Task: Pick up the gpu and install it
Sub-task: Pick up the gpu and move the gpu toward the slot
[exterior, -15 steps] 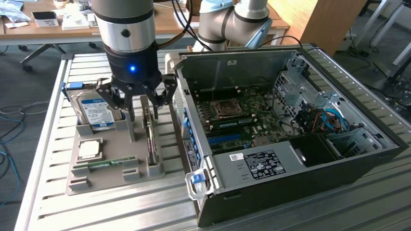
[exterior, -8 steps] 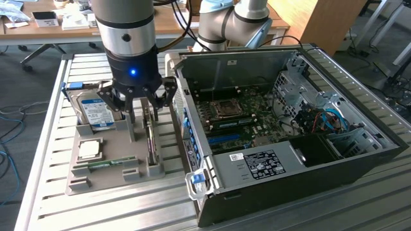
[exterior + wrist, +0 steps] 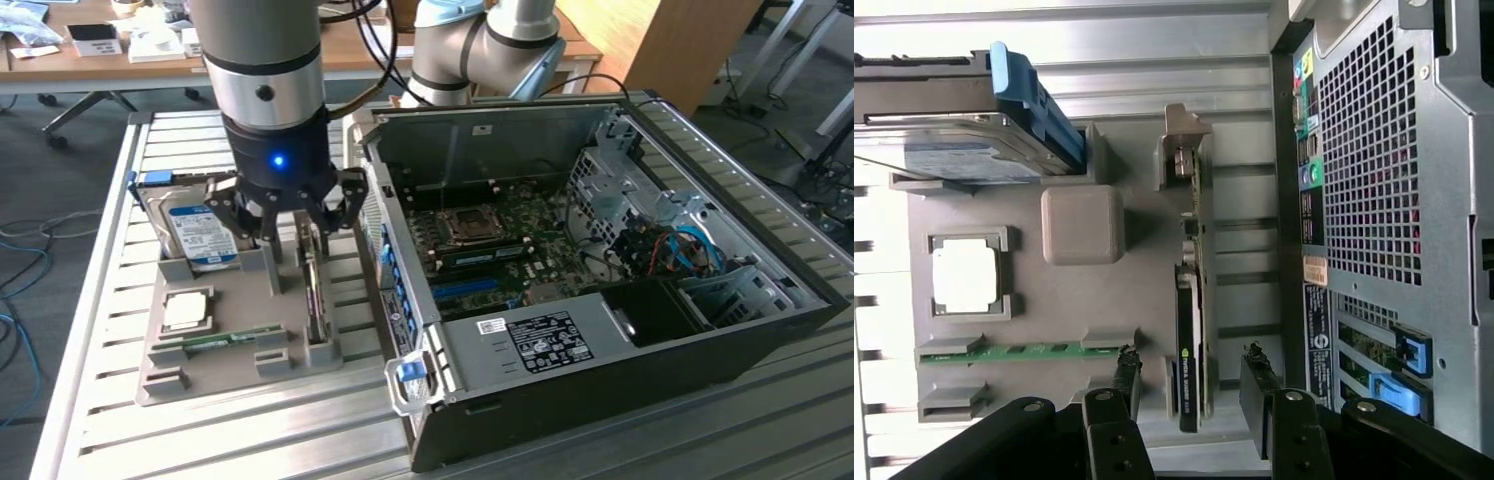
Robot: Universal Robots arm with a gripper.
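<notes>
Just one gpu (image 3: 1189, 340) (on edge) between two spread gripper (image 3: 1190, 362) fingers (image 3: 1257, 390).

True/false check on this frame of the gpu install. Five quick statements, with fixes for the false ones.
1. The computer case has its side open. True.
2. The pincer is open. True.
3. The gpu is installed in the computer case. False: it stands on edge in the grey tray.
4. The pincer has one finger on each side of the gpu. True.
5. The hard drive is inside the computer case. False: it stands in the grey tray.
</notes>
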